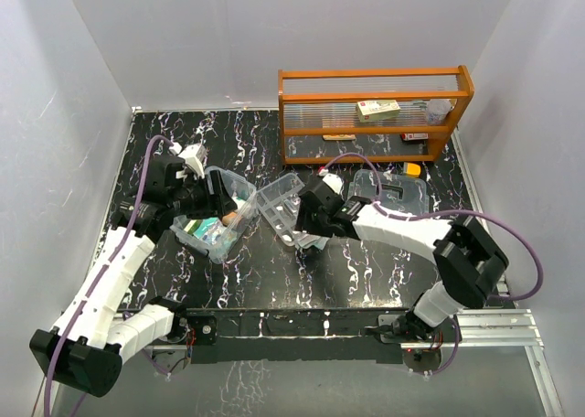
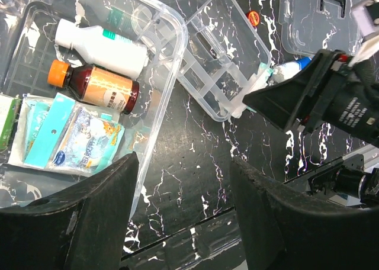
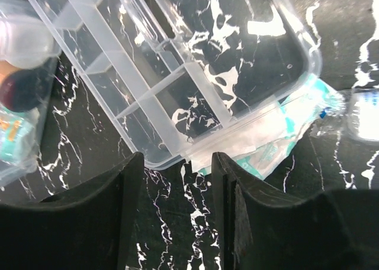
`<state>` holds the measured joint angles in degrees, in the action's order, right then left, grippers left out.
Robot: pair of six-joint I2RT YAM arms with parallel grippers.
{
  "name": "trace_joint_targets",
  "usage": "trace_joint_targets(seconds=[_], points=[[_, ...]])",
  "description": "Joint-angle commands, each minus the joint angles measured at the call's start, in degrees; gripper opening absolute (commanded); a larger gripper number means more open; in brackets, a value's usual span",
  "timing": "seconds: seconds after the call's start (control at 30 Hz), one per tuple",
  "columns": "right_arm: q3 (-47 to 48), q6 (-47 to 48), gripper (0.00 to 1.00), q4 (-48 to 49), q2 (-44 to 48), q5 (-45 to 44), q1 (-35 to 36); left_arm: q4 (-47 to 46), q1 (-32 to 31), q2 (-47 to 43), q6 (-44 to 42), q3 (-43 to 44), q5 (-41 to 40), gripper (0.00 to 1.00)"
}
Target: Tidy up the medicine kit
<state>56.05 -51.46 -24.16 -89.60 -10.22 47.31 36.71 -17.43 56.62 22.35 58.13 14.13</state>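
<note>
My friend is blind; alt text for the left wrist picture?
A clear box holds a white bottle, a brown bottle and blue packets; a divided clear tray lies beside it on the black table; the open left tool fills the foreground.

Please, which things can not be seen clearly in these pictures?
1. Teal packet: right wrist view, partly under the insert tray, print unreadable.
2. Brown bottle: left wrist view, label too small to read.
3. Small box in the orange rack: top view, too small, on the ribbed shelf.
</note>
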Motion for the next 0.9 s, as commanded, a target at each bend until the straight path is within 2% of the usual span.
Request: trace_joint_targets(seconds=[0.0,0.2,0.4,0.57,0.87], points=[[0.9,-3.2,0.49,-1.3,5.3,-7.8,-0.4,2.4,-0.1,-1.2,-1.6,3.6,-0.9,0.62],[-4.8,-11.1,0.52,-3.8,14.0,-15.6,-3.8,3.8,-0.1,-2.5,-3.1,5.7,-2.1,0.63],[-12.1,-17.0,0.54,-3.7,20.3,-12.2,-12.4,1.8,-0.1,-6.0,-4.9,5.7,-2.0,0.64],[-13.2,-19.4,0.58,-4.1,20.0,-10.8,-16.2,-2.0,-0.1,-10.9,-5.4,4.3,-1.7,0.66],[-14.8,-30.7,0.54,-6.0,18.2,-13.9,-18.0,-5.9,-0.1,-18.1,-2.4,1.3,-1.9,0.7]])
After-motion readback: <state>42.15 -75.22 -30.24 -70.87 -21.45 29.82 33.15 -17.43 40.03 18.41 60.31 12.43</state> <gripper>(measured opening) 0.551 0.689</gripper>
